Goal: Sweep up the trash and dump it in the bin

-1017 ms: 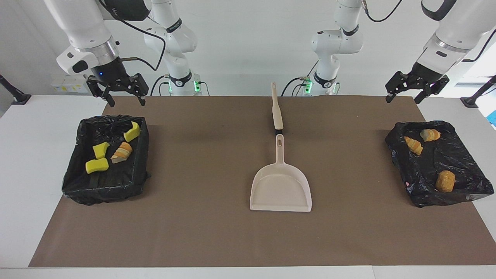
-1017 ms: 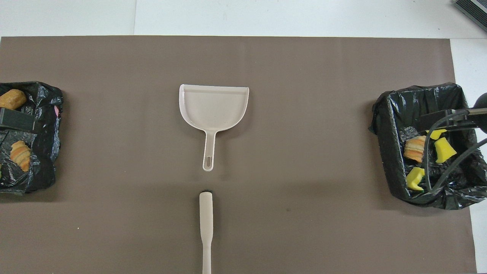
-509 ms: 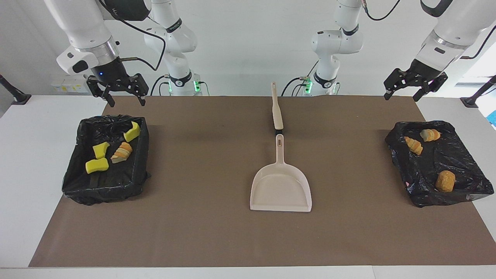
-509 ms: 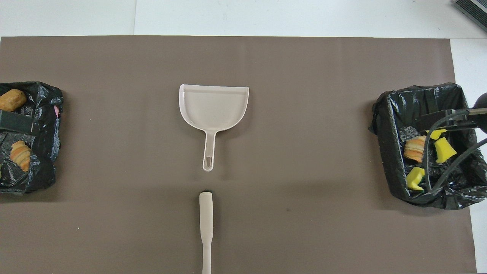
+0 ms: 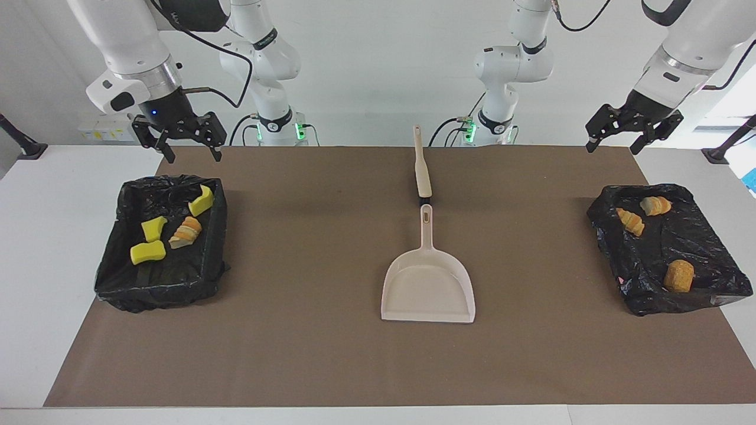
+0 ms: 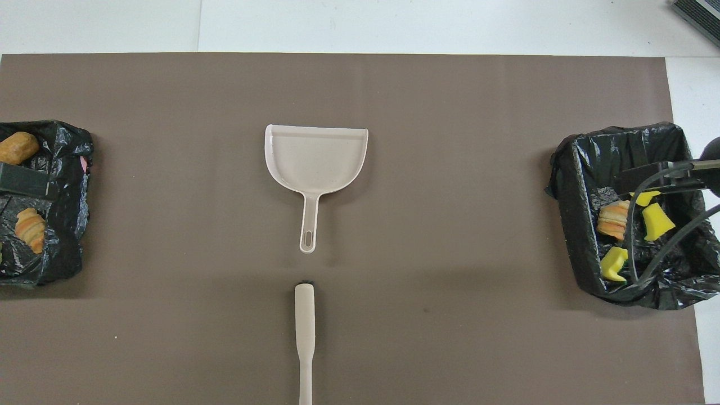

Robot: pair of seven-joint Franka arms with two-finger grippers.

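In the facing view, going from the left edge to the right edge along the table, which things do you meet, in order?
Bin with yellow sponge chunks → beige dustpan → bin with bread-like pieces.

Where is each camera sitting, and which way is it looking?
Facing view: high up across the table, looking back at the robots; both arms show, with the right gripper above the bin of yellow scraps and the left gripper above the bin of bread pieces, jaws open and empty.
Overhead view: high above the robots' end, looking forward and steeply down; only dark edges of the arms show over the bins.
Both views show the dustpan, brush handle, brown mat and both bins.
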